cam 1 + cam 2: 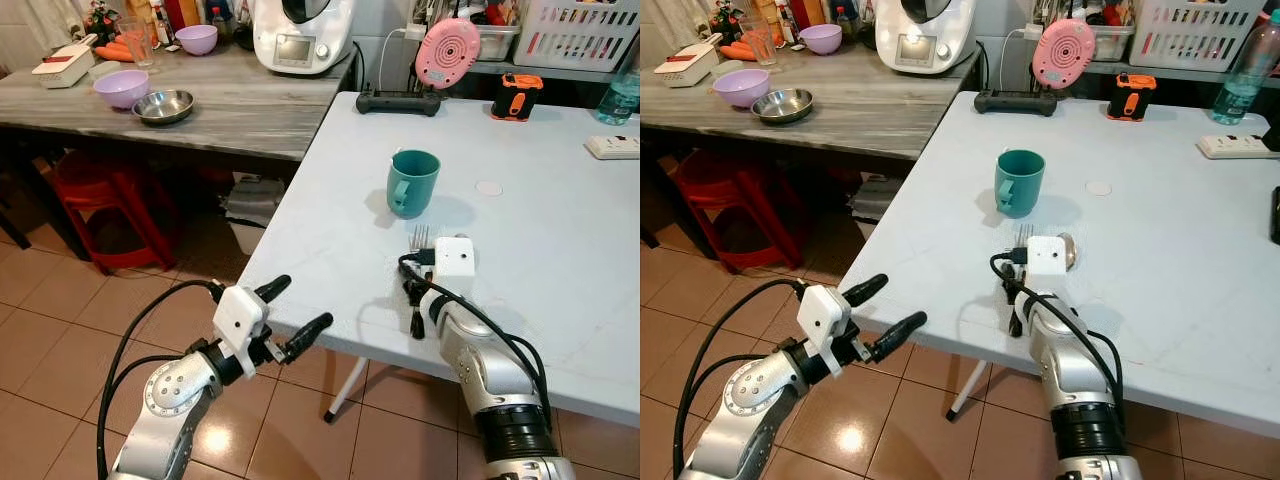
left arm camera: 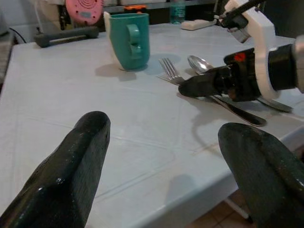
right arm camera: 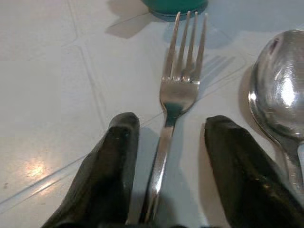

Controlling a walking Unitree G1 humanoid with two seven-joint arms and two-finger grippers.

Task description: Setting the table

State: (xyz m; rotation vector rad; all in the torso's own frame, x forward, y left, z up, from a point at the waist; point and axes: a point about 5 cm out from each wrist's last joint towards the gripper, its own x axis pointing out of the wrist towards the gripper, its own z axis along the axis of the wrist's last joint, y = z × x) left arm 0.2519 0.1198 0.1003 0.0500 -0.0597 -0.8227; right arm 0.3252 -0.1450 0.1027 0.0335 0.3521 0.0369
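A silver fork (image 3: 183, 85) lies on the white table (image 1: 560, 230), its tines toward a teal mug (image 1: 413, 182). A spoon (image 3: 280, 95) lies beside the fork on its right. My right gripper (image 3: 166, 128) rests low over the fork's handle and is open, one black finger on each side and neither pressing on it. My left gripper (image 1: 306, 301) hangs open in the air off the table's left front edge, above the tiled floor, holding nothing.
A grey wooden counter (image 1: 240, 105) to the left carries purple bowls (image 1: 121, 87), a steel bowl (image 1: 163, 105) and a white kitchen machine (image 1: 300, 35). A red stool (image 1: 110, 200) stands under it. A pink fan (image 1: 447, 52), an orange device (image 1: 516, 95) and a power strip (image 1: 613, 147) line the table's far edge.
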